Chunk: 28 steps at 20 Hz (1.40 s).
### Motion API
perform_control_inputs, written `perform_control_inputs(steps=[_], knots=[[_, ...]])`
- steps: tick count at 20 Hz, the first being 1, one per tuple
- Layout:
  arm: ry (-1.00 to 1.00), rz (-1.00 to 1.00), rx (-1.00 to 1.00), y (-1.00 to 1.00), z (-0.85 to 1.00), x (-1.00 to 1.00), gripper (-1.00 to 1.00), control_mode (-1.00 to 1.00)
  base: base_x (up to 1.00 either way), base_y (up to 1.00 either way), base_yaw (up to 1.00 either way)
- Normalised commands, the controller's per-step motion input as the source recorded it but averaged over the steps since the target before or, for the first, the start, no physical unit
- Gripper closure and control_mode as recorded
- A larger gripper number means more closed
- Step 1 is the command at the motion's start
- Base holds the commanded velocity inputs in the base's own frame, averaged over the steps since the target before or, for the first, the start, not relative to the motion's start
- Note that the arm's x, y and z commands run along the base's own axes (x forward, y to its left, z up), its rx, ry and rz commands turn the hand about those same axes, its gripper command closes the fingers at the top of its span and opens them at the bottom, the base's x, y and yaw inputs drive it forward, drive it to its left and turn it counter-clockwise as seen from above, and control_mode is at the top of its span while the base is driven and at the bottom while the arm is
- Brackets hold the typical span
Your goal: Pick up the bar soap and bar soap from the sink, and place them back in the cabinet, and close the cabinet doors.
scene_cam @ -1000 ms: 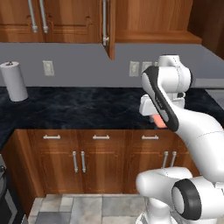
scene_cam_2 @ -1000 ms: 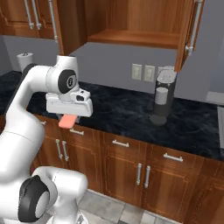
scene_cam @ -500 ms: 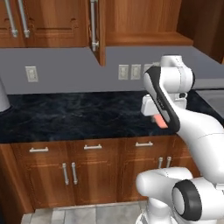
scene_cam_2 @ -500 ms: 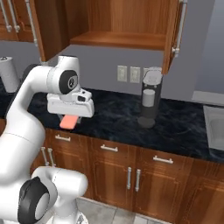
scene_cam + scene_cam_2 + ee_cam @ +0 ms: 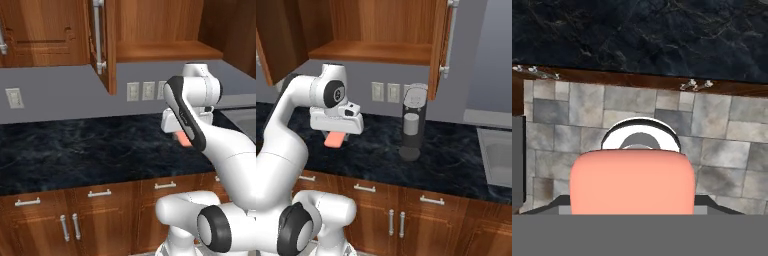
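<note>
— What is the hand doing right now?

— I'm looking at the gripper (image 5: 334, 136) clamping a bar soap (image 5: 631, 182), its fingers closed on it. In the hand view the soap is showing as a smooth, matte, salmon-pink slab with rounded corners, flat-faced, and it is covering the finger tips. Past it I'm seeing grey stone floor tiles, the reddish-brown fronts of the low cabinets with small silver handles, and the dark marbled counter (image 5: 662, 35) along the top.

— And from the base cameras?

— From the right one the soap (image 5: 334, 139) is hanging out of the underside of the white hand, in front of the counter. From the left one I'm only catching a pink sliver (image 5: 183, 138) behind the forearm.

— How is the arm sitting?

— It's folding up from the base, elbow high, wrist bending so the hand is pointing downward over the floor in front of the counter (image 5: 75, 150), which is glossy black stone with pale veins.

— The cabinet?

— The cabinet (image 5: 368, 51) is standing open above, warm wood with a plain shelf, just higher than the arm. One of the cabinet doors (image 5: 439, 40) is swinging out on the right with its long silver bar handle. A dark, cylindrical appliance (image 5: 412, 125) is standing on the counter below it, and the sink's (image 5: 497, 155) metal edge is showing at far right.
</note>
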Motion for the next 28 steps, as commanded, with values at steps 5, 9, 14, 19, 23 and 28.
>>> perform_control_inputs(steps=[5, 9, 14, 19, 23, 28], knots=[[0.00, 0.00, 0.00, 0.00, 0.00, 0.00, 1.00, 1.00, 0.41, 0.23, -0.22], [0.00, 0.00, 0.00, 0.00, 0.00, 0.00, 1.00, 1.00, 0.37, 0.25, -0.21], [0.00, 0.00, 0.00, 0.00, 0.00, 0.00, 1.00, 1.00, 0.38, 0.26, -0.05], [0.00, 0.00, 0.00, 0.00, 0.00, 0.00, 1.00, 1.00, 0.33, 0.27, -0.02], [0.00, 0.00, 0.00, 0.00, 0.00, 0.00, 1.00, 1.00, 0.25, 0.39, 0.00], [0.00, 0.00, 0.00, 0.00, 0.00, 0.00, 1.00, 1.00, 0.30, 0.38, 0.00]])
